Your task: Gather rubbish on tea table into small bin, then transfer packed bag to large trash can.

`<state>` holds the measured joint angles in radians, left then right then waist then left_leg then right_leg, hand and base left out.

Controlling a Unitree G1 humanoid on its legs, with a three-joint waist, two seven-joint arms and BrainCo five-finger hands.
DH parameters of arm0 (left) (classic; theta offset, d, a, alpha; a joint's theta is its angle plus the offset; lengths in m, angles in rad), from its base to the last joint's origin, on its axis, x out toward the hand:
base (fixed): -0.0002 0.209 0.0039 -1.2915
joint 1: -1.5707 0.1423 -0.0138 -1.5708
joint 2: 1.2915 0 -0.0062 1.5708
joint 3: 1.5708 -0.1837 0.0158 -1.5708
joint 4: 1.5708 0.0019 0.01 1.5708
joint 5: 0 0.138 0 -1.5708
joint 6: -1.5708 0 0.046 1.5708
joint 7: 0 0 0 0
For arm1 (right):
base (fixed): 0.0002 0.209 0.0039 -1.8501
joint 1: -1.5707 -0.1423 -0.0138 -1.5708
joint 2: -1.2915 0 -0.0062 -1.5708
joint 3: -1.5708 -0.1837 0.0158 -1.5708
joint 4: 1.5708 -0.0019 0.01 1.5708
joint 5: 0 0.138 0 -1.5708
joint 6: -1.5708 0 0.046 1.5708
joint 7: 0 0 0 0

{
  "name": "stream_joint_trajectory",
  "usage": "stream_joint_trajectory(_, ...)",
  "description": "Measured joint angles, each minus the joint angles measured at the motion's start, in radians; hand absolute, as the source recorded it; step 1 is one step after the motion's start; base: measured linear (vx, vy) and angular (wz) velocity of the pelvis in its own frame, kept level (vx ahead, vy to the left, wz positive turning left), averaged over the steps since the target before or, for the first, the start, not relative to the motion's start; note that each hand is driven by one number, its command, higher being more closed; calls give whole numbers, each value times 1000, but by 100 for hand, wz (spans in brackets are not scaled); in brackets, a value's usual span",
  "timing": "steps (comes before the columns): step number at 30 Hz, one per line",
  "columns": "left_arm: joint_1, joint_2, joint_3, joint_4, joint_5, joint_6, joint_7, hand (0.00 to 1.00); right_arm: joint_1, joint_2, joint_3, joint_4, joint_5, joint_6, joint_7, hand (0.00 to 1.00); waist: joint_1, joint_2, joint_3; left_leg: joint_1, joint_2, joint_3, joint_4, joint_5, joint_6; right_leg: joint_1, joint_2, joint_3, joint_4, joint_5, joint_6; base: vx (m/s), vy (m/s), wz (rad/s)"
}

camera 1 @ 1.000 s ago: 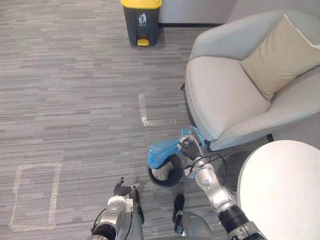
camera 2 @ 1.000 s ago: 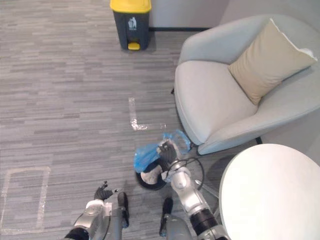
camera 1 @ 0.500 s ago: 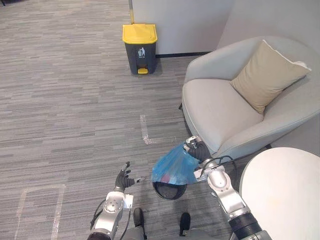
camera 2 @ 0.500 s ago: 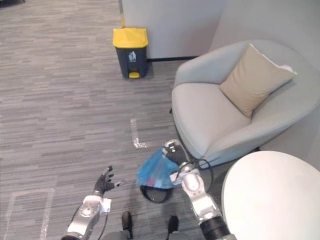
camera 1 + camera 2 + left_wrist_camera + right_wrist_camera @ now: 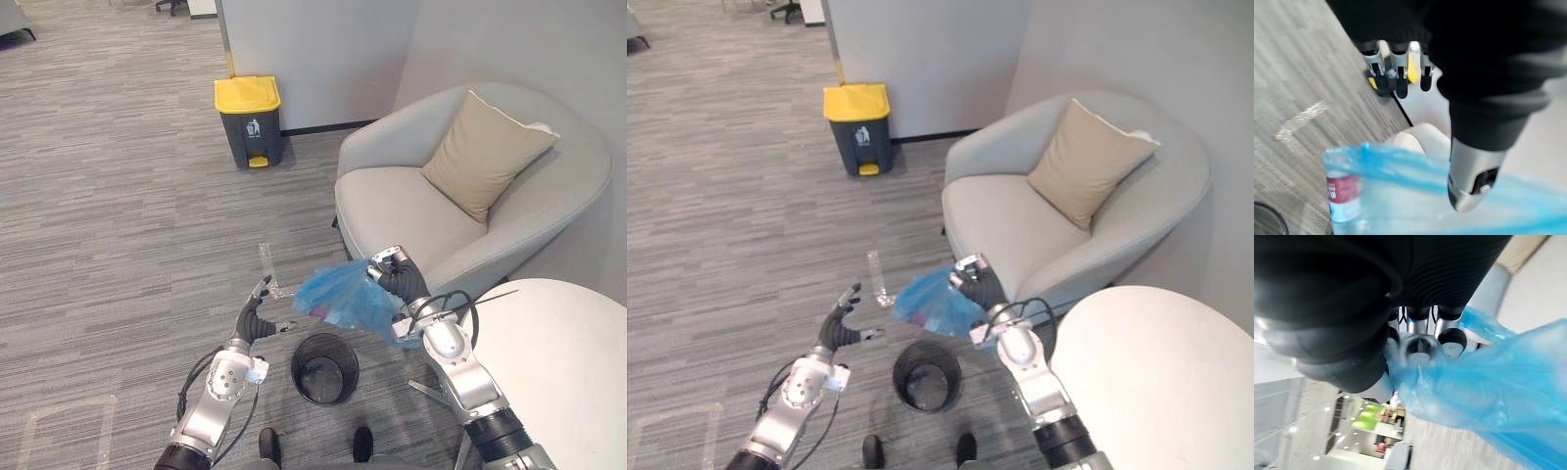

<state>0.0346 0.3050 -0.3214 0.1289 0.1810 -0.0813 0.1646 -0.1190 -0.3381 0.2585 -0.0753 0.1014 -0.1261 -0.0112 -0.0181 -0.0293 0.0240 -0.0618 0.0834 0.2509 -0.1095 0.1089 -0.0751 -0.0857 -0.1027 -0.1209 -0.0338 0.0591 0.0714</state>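
My right hand [image 5: 400, 278] is shut on the top of a blue plastic rubbish bag [image 5: 345, 297], which hangs in the air above and to the right of the small black mesh bin [image 5: 325, 367] on the floor. The bag [image 5: 1484, 382] is bunched between curled fingers in the right wrist view. A bottle with a red label [image 5: 1342, 197] shows through the bag [image 5: 1400, 196]. My left hand [image 5: 255, 319] is open, fingers spread, just left of the bag and apart from it. The large grey trash can with a yellow lid [image 5: 248, 119] stands far ahead by the wall.
A grey armchair [image 5: 411, 211] with a beige cushion [image 5: 485, 154] stands to the right. The round white tea table [image 5: 563, 367] is at the lower right. White tape marks [image 5: 267, 266] lie on the carpet between me and the trash can.
My right hand has lifted the blue bag out of the small bin and higher. My left hand has risen beside the bag. The camera has tilted up, showing more of the room.
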Motion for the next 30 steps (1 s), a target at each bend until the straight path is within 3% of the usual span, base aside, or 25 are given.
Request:
stream_joint_trajectory(14, -138, 77, -129, -26, 55, -21, -37, 0, -58, -28, 117, -28, 139, -1, 48, 100, -39, -15, -32, 9, -2, 29, -1, 0, 0, -1, 0, 31, -18, 22, 1, -3, 5, -7)
stream_joint_trajectory(21, -161, 68, -199, -11, 66, -23, -47, 0, -99, -24, 179, -70, 185, -2, 68, 100, -45, -19, -35, 10, -2, 40, -1, 0, 0, -3, 0, 42, -24, 26, 6, 1, 1, -4)
stream_joint_trajectory(30, -181, -4, -238, 104, 65, -22, -57, 0, -116, 26, 229, -71, 228, -1, 88, 100, -48, -35, -46, 11, -3, 43, -1, 0, 0, -4, 0, 45, -23, 27, 4, 0, 0, 0)
